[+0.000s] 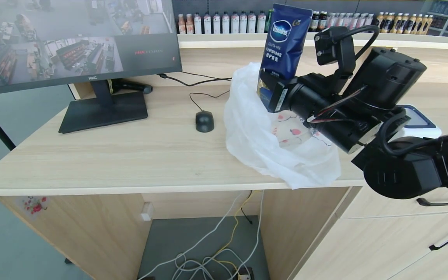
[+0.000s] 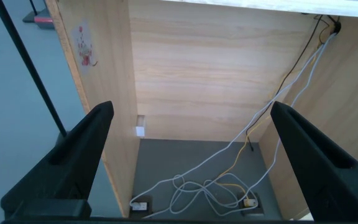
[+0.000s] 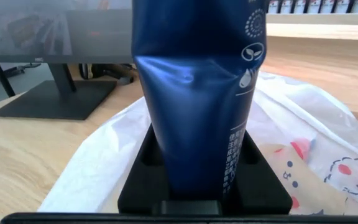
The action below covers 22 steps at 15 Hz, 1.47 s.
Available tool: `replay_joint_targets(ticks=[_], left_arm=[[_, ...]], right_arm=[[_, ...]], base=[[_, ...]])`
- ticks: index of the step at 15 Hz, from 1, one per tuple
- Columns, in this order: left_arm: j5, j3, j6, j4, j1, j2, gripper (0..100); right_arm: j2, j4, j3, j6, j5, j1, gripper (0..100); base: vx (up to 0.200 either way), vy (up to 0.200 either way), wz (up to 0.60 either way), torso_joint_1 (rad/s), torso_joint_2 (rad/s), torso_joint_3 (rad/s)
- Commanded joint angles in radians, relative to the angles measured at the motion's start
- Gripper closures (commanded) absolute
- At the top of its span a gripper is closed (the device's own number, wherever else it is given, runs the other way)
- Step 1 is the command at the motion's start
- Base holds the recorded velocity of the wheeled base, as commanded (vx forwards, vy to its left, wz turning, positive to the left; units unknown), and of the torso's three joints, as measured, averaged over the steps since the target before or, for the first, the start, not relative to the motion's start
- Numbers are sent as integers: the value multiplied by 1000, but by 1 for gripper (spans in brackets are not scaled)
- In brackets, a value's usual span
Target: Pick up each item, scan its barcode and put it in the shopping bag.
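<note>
The blue pouch (image 1: 285,46) is seen in the head view held upright by its lower end, clamped in the right gripper (image 1: 271,97) directly above the white shopping bag (image 1: 255,136). The bag is slumped on the wooden counter (image 1: 130,155) with its mouth turned upward. Inside it, pale film with red and pink printed shapes is visible. Whether that is an item lying in the bag or the bag's own print cannot be told. A mouse (image 1: 204,121) is set close beside the bag and a monitor (image 1: 72,42) well apart from it, both to the left.

In the left wrist view, the left gripper (image 2: 191,168) is shown with its fingers spread wide and nothing between them. It hangs low before the counter's open underside, where loose cables (image 2: 185,184) are lying on the floor.

In the right wrist view, the pouch is seen pinched between the two dark fingers, its foil dented just above the grip. The bag's open mouth is spread out behind and below it.

The step in hand is judged to be the placing of the pouch. It would be done well if the pouch is lowered until its base is well inside the mouth before the fingers are parted. Otherwise the thin rim could be caught and folded shut, and a tall pouch let go too high could tip out over the edge.
</note>
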State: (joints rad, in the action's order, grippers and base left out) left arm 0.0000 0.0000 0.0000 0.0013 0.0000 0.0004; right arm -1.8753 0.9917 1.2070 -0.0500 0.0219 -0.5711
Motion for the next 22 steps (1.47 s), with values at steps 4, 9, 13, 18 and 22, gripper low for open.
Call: replay_joint_targets(ticks=[4,9,13,18,22], left_arm=[[0,0,0,0,0,0,0],[0,0,0,0,0,0,0],[0,0,0,0,0,0,0],[0,0,0,0,2,0,0],[0,0,3,0,0,0,0]], right_arm=[[-70,-27,68,1,-2,25,100],[-108,-27,72,2,-4,48,100],[-140,-19,66,4,-7,46,100],[-165,-15,60,39,-2,48,100],[-183,27,31,44,-2,48,100]], base=[[0,0,0,0,0,0],[0,0,0,0,0,0],[0,0,0,0,0,0],[0,0,0,0,0,0],[0,0,0,0,0,0]])
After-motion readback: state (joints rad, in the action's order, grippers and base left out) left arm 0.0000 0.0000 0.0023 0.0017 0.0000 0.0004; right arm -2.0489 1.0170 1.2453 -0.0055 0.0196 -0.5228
